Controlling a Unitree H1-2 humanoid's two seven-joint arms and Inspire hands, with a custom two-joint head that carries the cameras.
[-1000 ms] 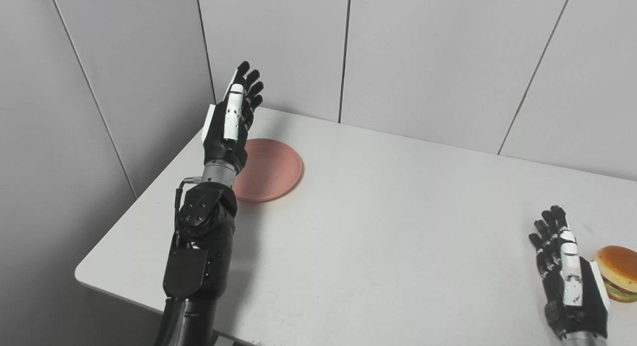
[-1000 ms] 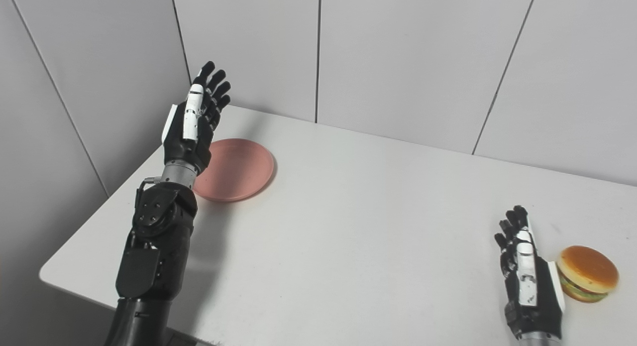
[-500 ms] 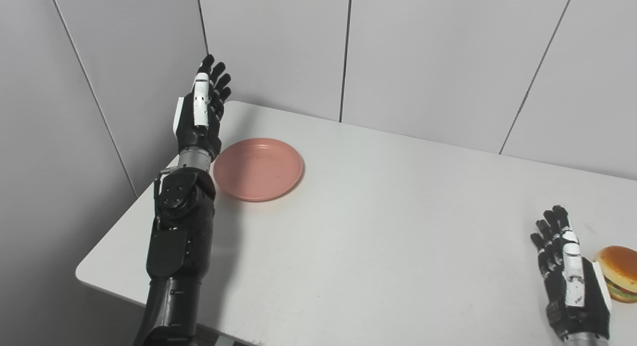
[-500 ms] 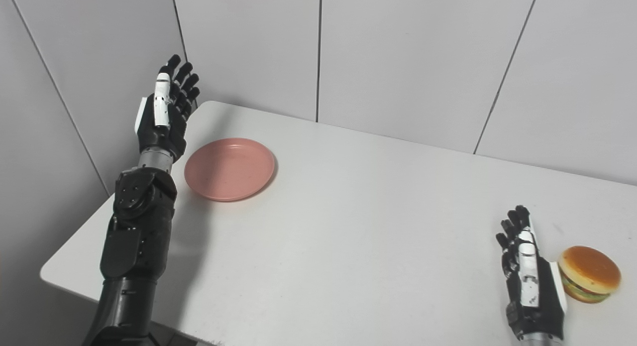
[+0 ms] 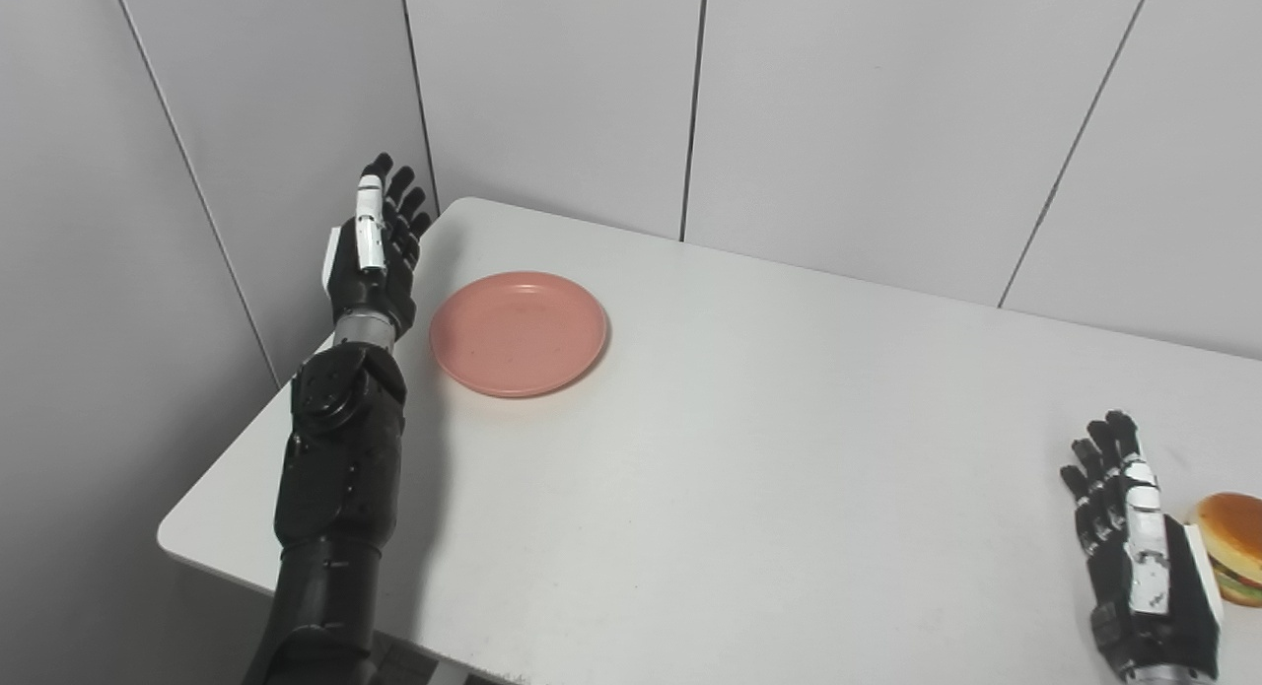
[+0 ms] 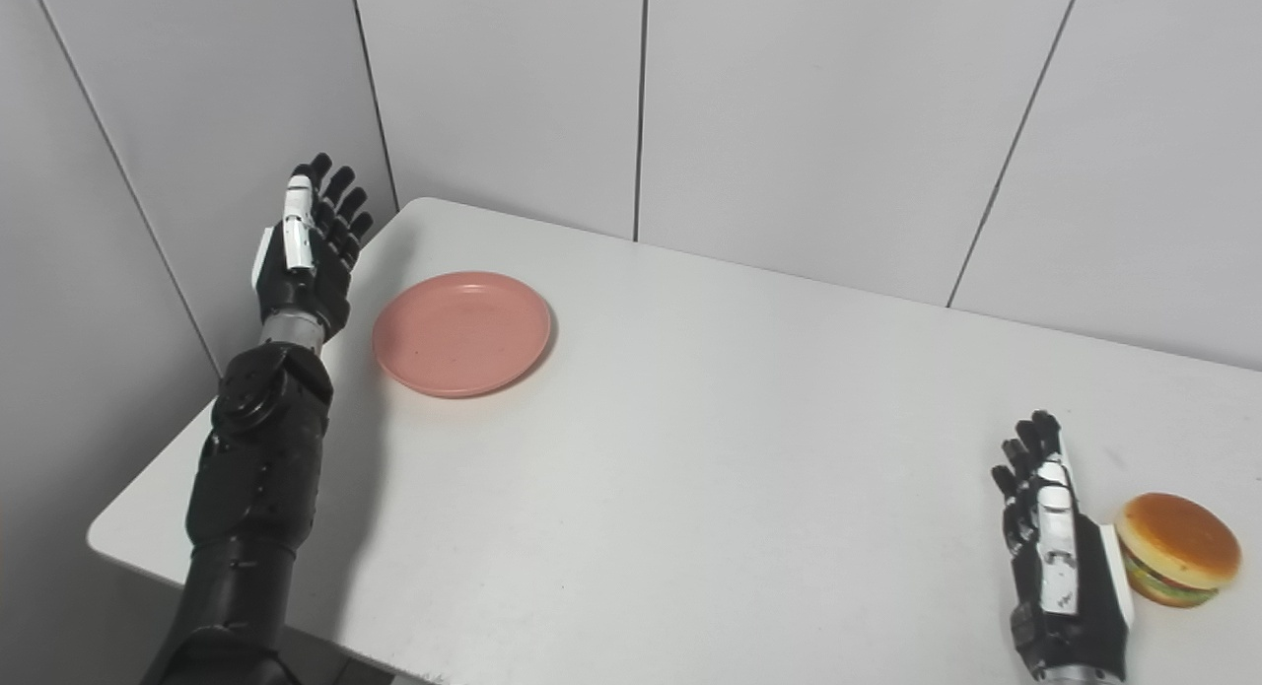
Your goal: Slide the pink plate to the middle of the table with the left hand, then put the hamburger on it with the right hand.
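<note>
One round, shallow pink plate point(image 5: 519, 333) lies on the white rectangular table point(image 5: 749, 488), in its far left part near the corner. One toy hamburger point(image 6: 1178, 549) with a glossy brown bun and a green and red filling sits on the same table, far to the right of the pink plate and well away from the near edge. Two black robot hands with white panels are in view.

The left hand point(image 5: 370, 256) is just left of the pink plate, by the table's left edge, its fingers point(image 5: 392, 194) straight, spread and pointing up; it holds nothing, and whether it touches the plate's rim cannot be told. The right hand point(image 6: 1060, 567) is far right of the pink plate, just beside the hamburger's left side, fingers point(image 6: 1030, 453) straight and apart, empty.

Compared with a second ago, the left hand has moved from in front of the pink plate's left part out to its left and lower, so the whole plate now shows. The pink plate, the hamburger and the right hand sit as they did; the small shift of everything is the camera's.
</note>
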